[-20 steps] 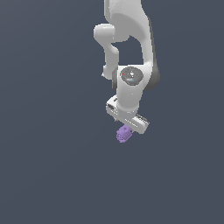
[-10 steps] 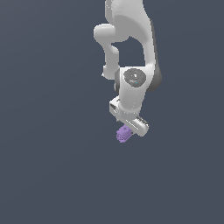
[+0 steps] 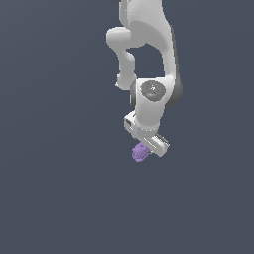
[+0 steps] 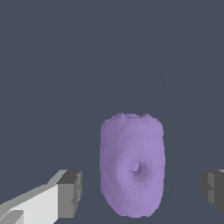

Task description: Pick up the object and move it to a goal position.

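Observation:
The object [image 3: 140, 152] is a small lumpy light-purple block lying on the dark grey floor. In the exterior view it peeks out from under the white hand. My gripper [image 3: 145, 148] is directly over it. In the wrist view the object [image 4: 132, 164] stands between my two grey fingertips [image 4: 71, 193], with a clear gap on each side. The gripper [image 4: 142, 190] is open, wider than the block, and does not touch it.
A flat dark grey floor [image 3: 59, 198] lies all around. The white arm [image 3: 149, 59] rises above the hand toward the exterior view's top. No goal marker shows in either view.
The hand has sunk slightly closer over the purple object. The object has not moved.

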`<state>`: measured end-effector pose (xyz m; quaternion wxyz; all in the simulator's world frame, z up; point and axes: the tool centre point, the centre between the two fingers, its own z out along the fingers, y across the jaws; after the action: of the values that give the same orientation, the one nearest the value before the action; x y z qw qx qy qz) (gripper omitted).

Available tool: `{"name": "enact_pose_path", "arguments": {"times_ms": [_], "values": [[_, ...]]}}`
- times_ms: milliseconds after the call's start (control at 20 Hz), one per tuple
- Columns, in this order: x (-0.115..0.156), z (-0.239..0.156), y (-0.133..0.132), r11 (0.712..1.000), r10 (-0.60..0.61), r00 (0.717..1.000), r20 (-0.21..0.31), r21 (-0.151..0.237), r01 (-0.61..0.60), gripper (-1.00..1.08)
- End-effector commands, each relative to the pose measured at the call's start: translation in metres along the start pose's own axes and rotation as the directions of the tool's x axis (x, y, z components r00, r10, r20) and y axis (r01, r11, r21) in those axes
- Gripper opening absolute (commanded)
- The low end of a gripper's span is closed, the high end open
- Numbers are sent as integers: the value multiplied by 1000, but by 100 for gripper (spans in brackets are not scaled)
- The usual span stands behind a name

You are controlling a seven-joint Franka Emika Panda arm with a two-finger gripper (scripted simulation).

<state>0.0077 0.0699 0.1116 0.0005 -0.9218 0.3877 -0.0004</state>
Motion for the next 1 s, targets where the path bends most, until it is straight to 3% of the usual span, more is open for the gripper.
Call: {"name": "enact_pose_path", "arguments": {"times_ms": [0,500,550,950], "values": [[-1,11,1,1000,1,1000,1,-1,-1,100],[0,42,0,1000,3,1000,0,-1,-3,100],[0,42,0,1000,3,1000,0,-1,-3,-100],[0,42,0,1000,3,1000,0,-1,-3,-100]]}}
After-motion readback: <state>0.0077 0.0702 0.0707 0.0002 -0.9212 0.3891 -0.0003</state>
